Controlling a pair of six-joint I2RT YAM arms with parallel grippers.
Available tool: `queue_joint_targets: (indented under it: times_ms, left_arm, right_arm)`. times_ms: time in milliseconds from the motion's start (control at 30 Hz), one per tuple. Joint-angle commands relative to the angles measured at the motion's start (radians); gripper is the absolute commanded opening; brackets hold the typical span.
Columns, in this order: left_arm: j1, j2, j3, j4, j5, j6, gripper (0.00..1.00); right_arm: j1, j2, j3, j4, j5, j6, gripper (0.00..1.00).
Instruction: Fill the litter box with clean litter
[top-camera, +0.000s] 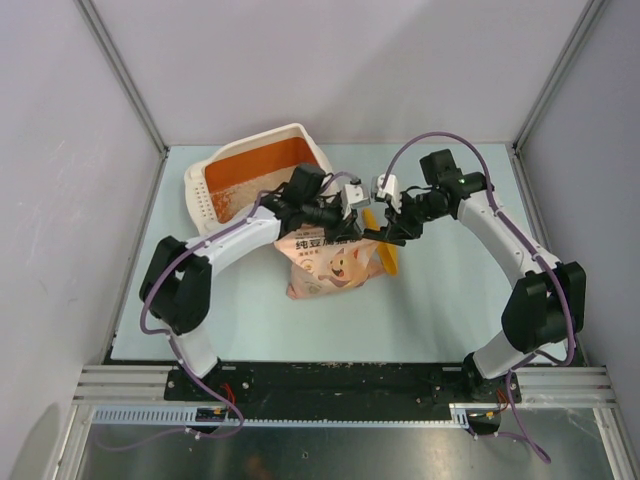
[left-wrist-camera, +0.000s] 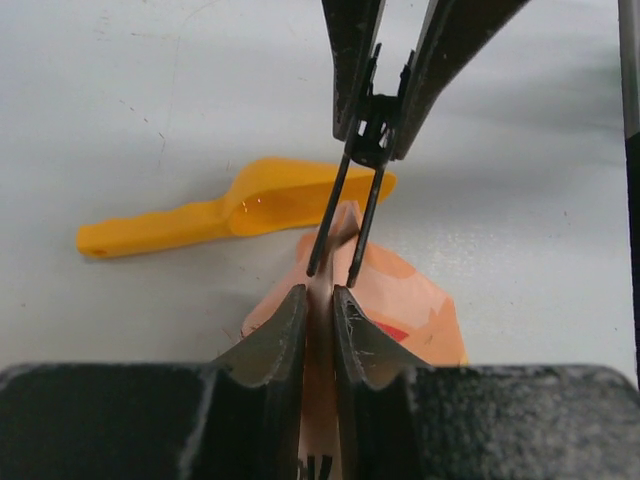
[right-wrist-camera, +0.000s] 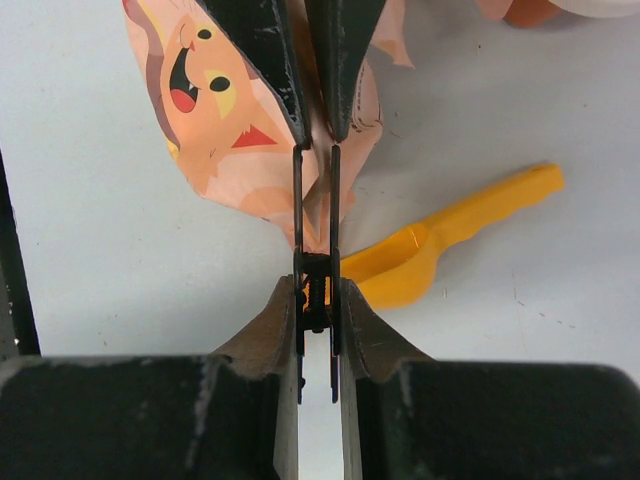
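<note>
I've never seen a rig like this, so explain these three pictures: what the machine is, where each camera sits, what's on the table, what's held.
It is a robot with two arms, the left arm and the right arm, each ending in a two-finger gripper. The wide picture comes from a camera overhead; the other two come from cameras on the wrists, looking along each arm's own fingers. On the table sit a cream litter box with an orange inside, a pink bag printed with a cartoon cat, and a yellow scoop. The right gripper holds a small black clip whose thin blades reach the bag's edge. The left gripper has that edge between its fingers; how firmly is unclear.
</note>
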Motion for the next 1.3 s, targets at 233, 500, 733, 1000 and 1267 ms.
queue_joint_targets:
  times_ms: [233, 500, 733, 1000, 1267]
  left_arm:
    - [0.037, -0.107, -0.078, -0.052, 0.026, 0.031, 0.08]
    - [0.040, -0.104, -0.060, -0.052, 0.031, 0.027, 0.02]
    - [0.066, -0.144, -0.083, -0.053, 0.021, 0.016, 0.30]
    - [0.146, -0.256, -0.201, -0.088, 0.041, 0.017, 0.36]
    - [0.152, -0.302, -0.281, -0.133, 0.051, 0.102, 0.36]
  right_arm:
    - [0.027, 0.020, 0.011, -0.029, -0.006, -0.098, 0.00]
    - [0.048, 0.053, 0.042, -0.067, -0.025, -0.131, 0.00]
    - [0.088, 0.060, 0.061, -0.085, 0.021, -0.192, 0.00]
    - [0.104, 0.091, 0.114, -0.121, 0.043, -0.218, 0.00]
    - [0.142, 0.128, 0.143, -0.116, 0.037, -0.197, 0.00]
